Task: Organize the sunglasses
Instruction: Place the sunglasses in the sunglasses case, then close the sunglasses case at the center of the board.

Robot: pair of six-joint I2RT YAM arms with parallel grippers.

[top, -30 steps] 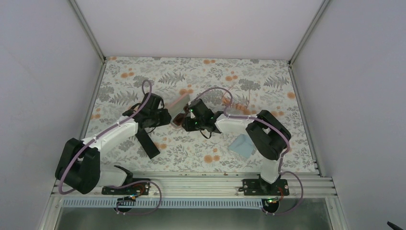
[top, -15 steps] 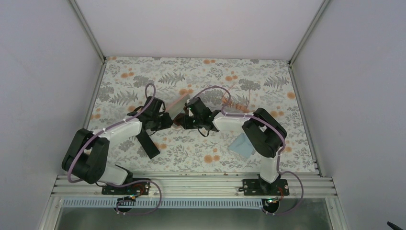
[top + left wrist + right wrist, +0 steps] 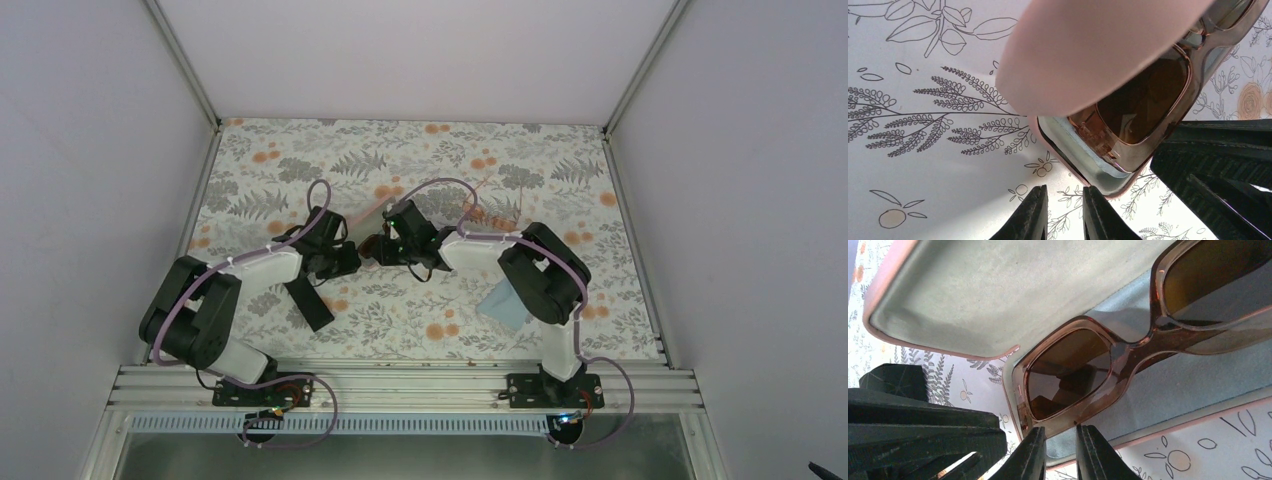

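Note:
The dark brown sunglasses (image 3: 1128, 347) lie in the open pink case (image 3: 998, 295) on its light-blue lining; they also show in the left wrist view (image 3: 1143, 100). My right gripper (image 3: 1059, 452) has a narrow gap with nothing pinched, and its fingertips (image 3: 1035, 450) touch the frame's lower rim. My left gripper (image 3: 1064, 212) is also narrowly open and empty, its right finger against the case's corner (image 3: 1108, 180). In the top view both grippers, left (image 3: 352, 258) and right (image 3: 383, 247), meet at the case (image 3: 368, 213). The pale orange-pink sunglasses (image 3: 492, 213) lie behind the right arm.
A black oblong case (image 3: 310, 302) lies by the left forearm. A light-blue cloth (image 3: 506, 304) lies near the right arm's elbow. The floral table is bounded by grey walls on the left, back and right, with the rail at the near edge.
The right gripper has moved a little left and back by the brown sunglasses in the pink case. The left gripper has closed in on the case from the left.

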